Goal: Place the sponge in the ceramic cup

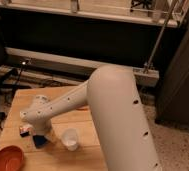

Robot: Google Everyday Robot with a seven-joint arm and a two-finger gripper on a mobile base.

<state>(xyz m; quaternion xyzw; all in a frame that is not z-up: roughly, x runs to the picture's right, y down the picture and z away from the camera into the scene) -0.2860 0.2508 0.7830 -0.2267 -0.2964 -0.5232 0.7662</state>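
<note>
Table: light wood.
Bowl: orange-red, on the table's near-left corner.
Box: black-and-red, flat, on the table's left part.
Pole: metal, slanted, beyond the table's right.

The white arm reaches left and down, its end effector pointing downward, fingers spread apart.

We see a white arm, its white gripper low over the pale wooden table's left part. The sponge is dark blue, the cup white, the bowl orange-red, the box black and red.
</note>
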